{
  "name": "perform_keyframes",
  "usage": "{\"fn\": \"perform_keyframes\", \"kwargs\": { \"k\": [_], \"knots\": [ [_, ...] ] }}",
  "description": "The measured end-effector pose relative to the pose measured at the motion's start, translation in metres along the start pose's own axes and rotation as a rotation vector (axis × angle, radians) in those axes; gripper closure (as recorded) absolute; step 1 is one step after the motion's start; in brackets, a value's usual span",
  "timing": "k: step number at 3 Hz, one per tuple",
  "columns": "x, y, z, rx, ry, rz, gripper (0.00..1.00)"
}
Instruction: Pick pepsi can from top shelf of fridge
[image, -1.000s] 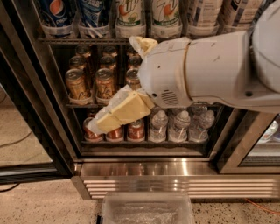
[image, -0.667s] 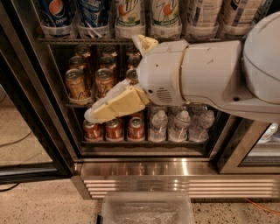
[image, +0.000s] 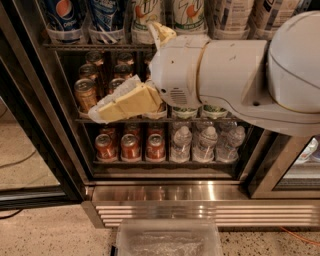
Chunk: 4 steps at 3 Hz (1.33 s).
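The pepsi can (image: 64, 13), dark blue with the round logo, stands at the left end of the top shelf (image: 95, 46) of the fridge (image: 30, 100); its top is cut off by the picture's edge. My gripper (image: 126, 70) is open and empty in front of the shelf of gold cans, below and to the right of the pepsi can. One yellowish finger (image: 125, 103) points down-left and the other fingertip (image: 161, 33) reaches up to the top shelf's level. My white arm (image: 235, 70) covers the right part of the middle shelf.
Another blue can (image: 106, 15), green-white cans (image: 189, 14) and pale cans (image: 231, 15) share the top shelf. Gold cans (image: 85, 93) stand below, then red cans (image: 130, 146) and water bottles (image: 205, 145). A clear plastic bin (image: 167, 240) lies on the floor.
My gripper has risen from in front of the red cans to in front of the gold cans, closer to the top shelf. The cans have not moved.
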<state>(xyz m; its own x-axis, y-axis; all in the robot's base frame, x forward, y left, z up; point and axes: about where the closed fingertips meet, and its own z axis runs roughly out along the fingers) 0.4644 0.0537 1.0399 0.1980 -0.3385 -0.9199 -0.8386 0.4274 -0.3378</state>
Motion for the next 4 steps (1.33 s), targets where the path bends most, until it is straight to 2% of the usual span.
{"fn": "perform_keyframes", "kwargs": {
  "k": [1, 3, 4],
  "knots": [
    [-0.015, -0.004, 0.007, 0.002, -0.033, -0.036, 0.0],
    [-0.008, 0.001, 0.016, -0.006, -0.026, -0.013, 0.0],
    [-0.002, 0.005, 0.034, -0.032, -0.031, -0.007, 0.0]
  ]
}}
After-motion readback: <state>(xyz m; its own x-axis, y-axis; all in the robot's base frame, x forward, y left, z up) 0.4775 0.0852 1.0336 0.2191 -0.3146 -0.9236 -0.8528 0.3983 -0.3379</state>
